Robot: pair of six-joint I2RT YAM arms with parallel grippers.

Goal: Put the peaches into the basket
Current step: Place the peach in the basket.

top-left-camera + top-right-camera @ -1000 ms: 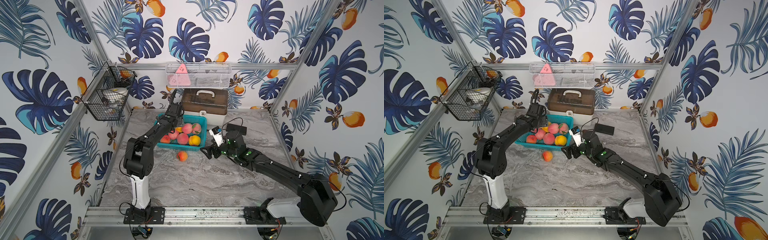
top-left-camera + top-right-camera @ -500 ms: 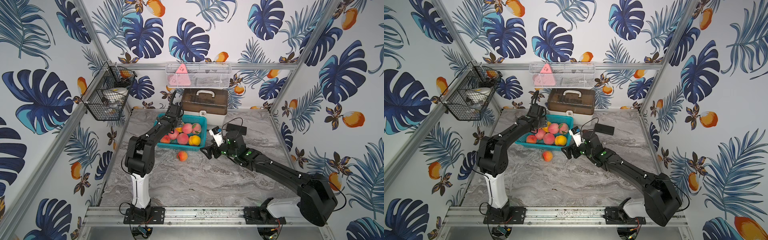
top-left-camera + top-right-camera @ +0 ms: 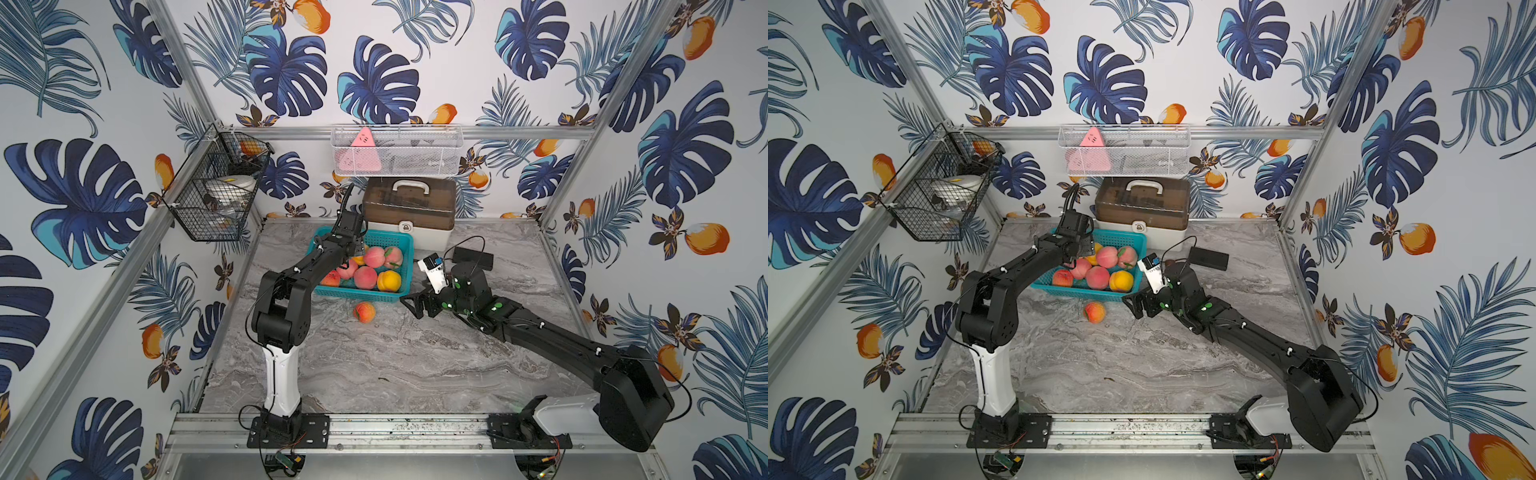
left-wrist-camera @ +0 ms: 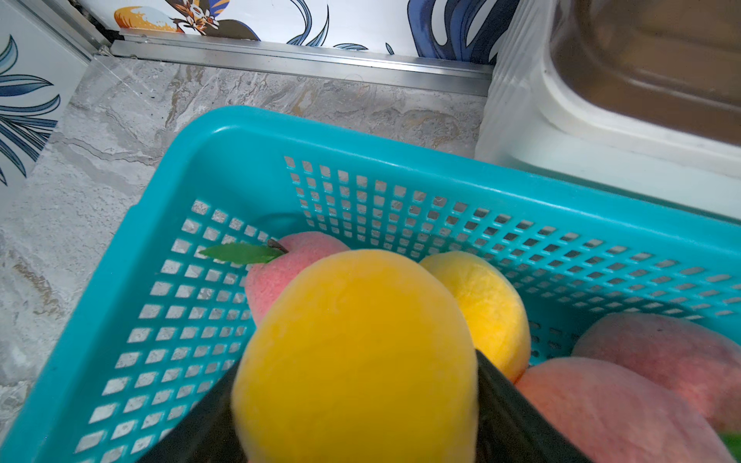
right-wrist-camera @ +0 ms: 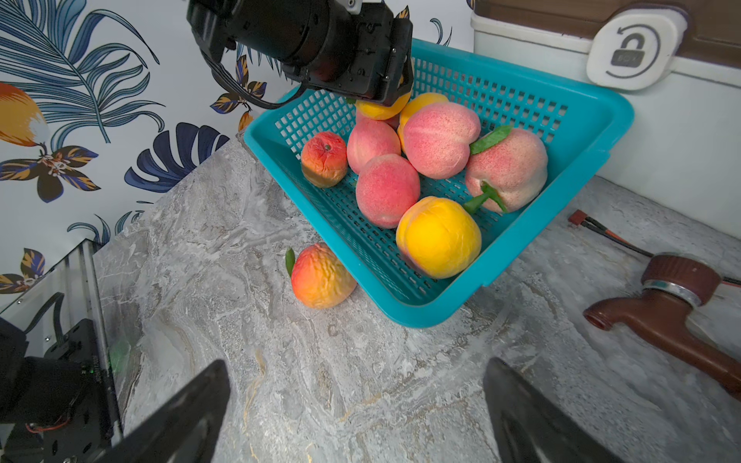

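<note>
The teal basket [image 3: 401, 240] stands at the back of the table and holds several pink, yellow and orange-red peaches [image 3: 365, 277]. My left gripper [image 4: 355, 377] hangs over the basket's back left part, shut on a yellow peach [image 4: 353, 352] that fills the left wrist view. One orange-red peach [image 3: 364, 311] with a small leaf lies on the table just in front of the basket [image 5: 601, 104], also in the right wrist view [image 5: 320, 276]. My right gripper [image 5: 357, 385] is open and empty, well above the table by the basket's front right corner [image 3: 415, 305].
A white box with a brown lid [image 3: 409, 208] stands right behind the basket. A black wire basket [image 3: 216, 195] hangs on the left wall and a white mesh basket [image 3: 395, 151] on the back rail. A black box with a cable [image 3: 471, 257] and a brown tap [image 5: 661, 308] lie to the right.
The left arm's elbow has shifted slightly while its gripper stays over the basket with the yellow peach. The right arm has not moved.
</note>
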